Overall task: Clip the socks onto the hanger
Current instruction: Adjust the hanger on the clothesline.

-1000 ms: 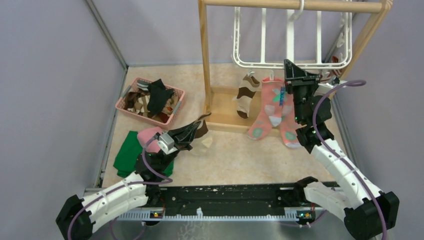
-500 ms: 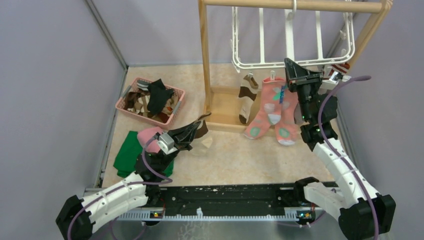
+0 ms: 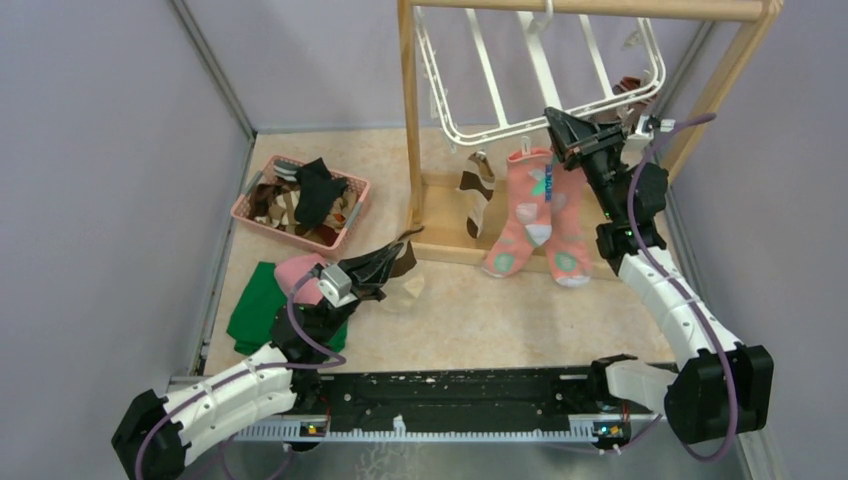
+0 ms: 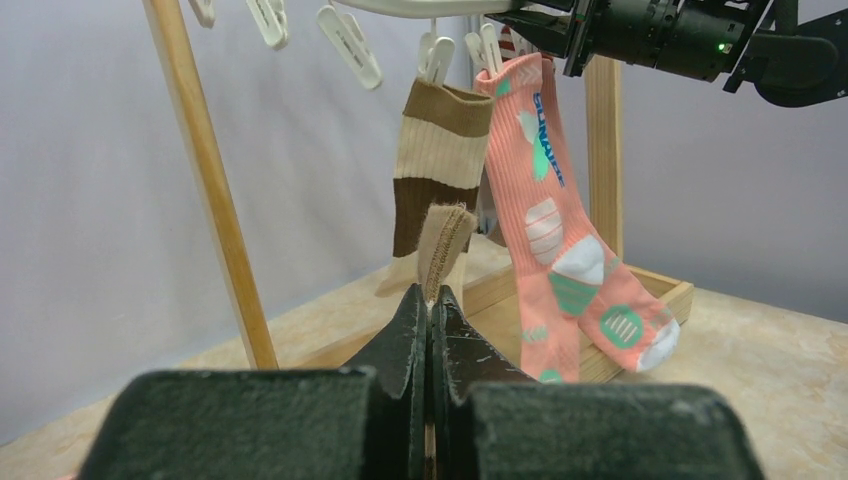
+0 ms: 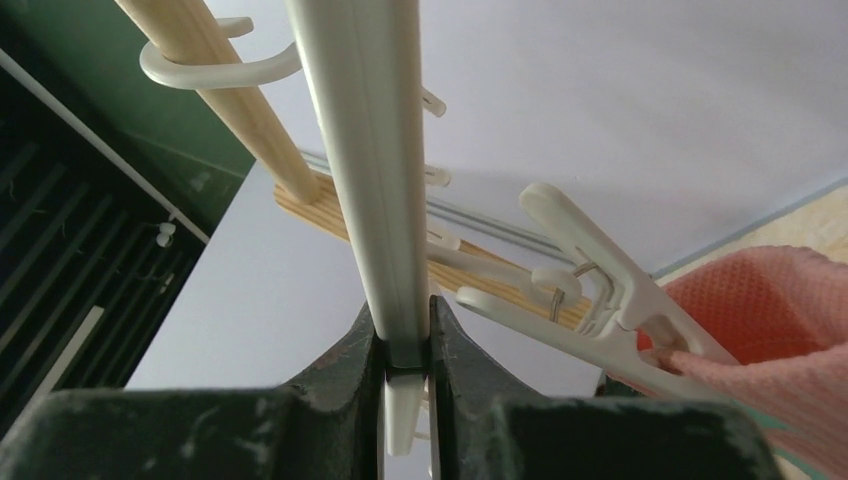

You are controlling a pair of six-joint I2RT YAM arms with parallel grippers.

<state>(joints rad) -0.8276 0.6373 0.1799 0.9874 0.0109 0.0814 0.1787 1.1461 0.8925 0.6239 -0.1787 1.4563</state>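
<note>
**Left fingers (image 4: 408, 335) shut tight, right fingers (image 5: 352, 365) slightly open; clipping partly done**

The left fingers pinch a tan-and-brown fabric sock (image 4: 443, 235) well above the table (image 3: 470, 310). The right fingers clamp a bar of the white plastic drying hanger (image 5: 365, 150), which hangs on a wooden frame stand (image 3: 410, 120). A brown-and-cream striped sock (image 4: 430, 160) and salmon pink patterned socks (image 4: 550, 220) are already clipped. More socks (image 3: 315, 190) wait in a pink plastic basket (image 3: 357, 208).

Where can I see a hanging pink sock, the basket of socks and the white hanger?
pink sock (image 4: 550, 230), left wrist view, on its leg below the blue lettering.
basket (image 3: 356, 205), top view, on its right wall.
hanger (image 5: 360, 150), right wrist view, on its long white bar.
</note>
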